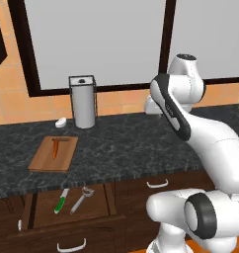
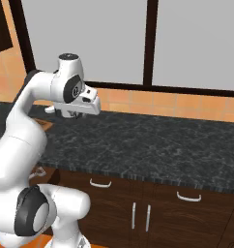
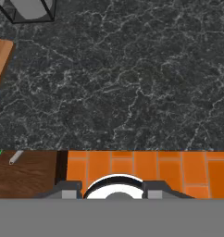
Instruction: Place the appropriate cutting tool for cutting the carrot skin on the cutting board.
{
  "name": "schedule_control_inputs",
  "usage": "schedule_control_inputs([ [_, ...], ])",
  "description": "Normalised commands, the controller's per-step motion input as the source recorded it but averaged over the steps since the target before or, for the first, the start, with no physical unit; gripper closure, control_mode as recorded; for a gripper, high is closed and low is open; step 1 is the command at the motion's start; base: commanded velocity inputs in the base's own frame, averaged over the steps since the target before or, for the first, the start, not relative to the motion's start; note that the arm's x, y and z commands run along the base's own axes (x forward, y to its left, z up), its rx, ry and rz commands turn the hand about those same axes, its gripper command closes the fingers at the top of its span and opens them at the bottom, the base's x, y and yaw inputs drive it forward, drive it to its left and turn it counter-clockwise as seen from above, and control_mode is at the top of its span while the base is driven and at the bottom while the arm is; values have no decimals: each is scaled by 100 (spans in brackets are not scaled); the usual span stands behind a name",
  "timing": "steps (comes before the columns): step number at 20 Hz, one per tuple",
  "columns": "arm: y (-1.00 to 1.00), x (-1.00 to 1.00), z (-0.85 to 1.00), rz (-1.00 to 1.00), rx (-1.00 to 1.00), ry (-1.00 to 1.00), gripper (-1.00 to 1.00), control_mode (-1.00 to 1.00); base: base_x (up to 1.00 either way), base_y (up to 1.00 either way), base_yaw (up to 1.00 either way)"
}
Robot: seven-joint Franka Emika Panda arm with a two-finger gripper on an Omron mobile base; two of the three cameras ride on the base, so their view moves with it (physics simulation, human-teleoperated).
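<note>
The silver peeler (image 1: 82, 199) lies in the open drawer (image 1: 42, 217) below the counter, right of a green-handled knife (image 1: 61, 201). On the counter's left part, the brown cutting board (image 1: 45, 160) carries the small orange carrot (image 1: 56, 147). My gripper (image 2: 70, 115) hangs over the middle of the counter, right of the board and well above the drawer. It is open, with nothing between its fingertips (image 3: 67, 189). The hand view catches the board's corner (image 3: 0, 60) at the left edge and the peeler's handle end (image 3: 15, 157) in the drawer.
A paper towel roll (image 1: 83, 101) stands at the back of the counter behind the board, with a small white object (image 1: 61, 122) to its left. The black stone counter (image 1: 131, 143) stretches right. Below its front edge are closed cabinet doors (image 2: 138, 208) and an orange tiled floor (image 3: 146, 171).
</note>
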Motion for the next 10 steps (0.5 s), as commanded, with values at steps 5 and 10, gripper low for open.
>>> schedule_control_inputs([
  [5, 28, -66, -1, 1, -3, -12, -100, -100, 0, 0, 0],
  [10, 98, -98, -34, -3, -2, -1, -100, -100, 0, 0, 0],
])
